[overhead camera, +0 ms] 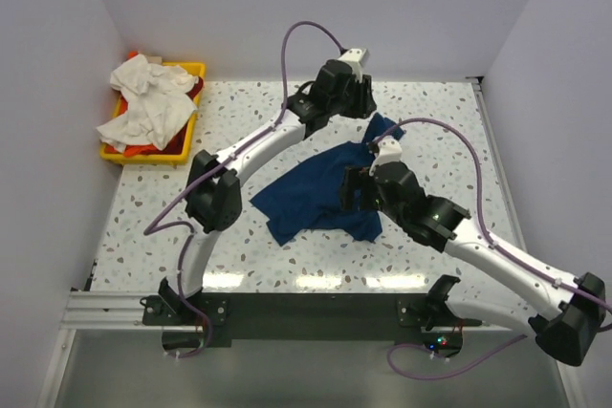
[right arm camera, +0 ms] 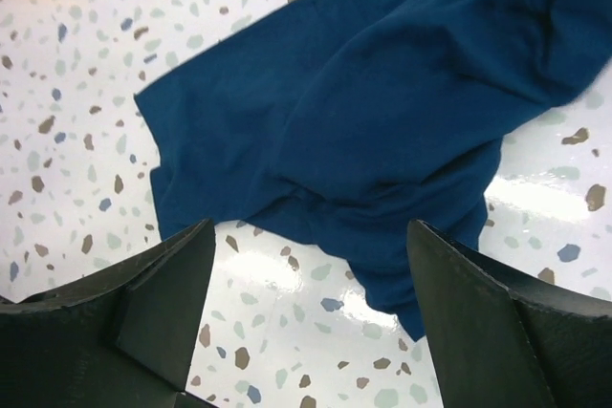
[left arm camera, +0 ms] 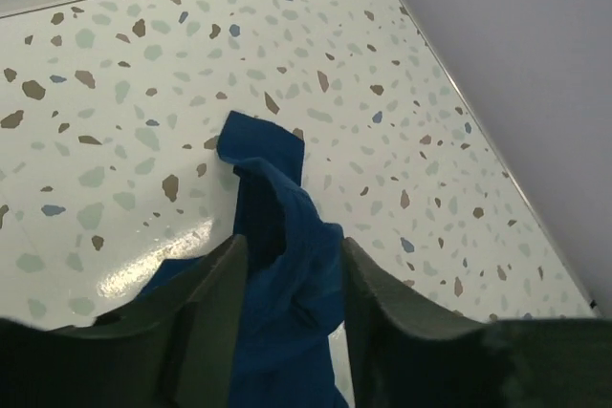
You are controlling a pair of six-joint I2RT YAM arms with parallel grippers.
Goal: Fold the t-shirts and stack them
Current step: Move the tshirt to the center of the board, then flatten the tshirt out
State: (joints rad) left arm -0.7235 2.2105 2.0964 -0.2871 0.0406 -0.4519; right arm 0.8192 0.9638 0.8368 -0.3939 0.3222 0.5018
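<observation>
Left gripper (left arm camera: pixel 292 255) is opening, empty, above the shirt (right arm camera: pixel 363 112); right gripper (right arm camera: pixel 311 231) hangs spread above it. A one-sided pull may drag the shirt, not flatten it.

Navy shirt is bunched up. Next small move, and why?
Probably lower the open right gripper onto the edge of the navy shirt below it and close. The shirt lies crumpled and the left gripper holds none of it, so spreading it needs a grip.
</observation>
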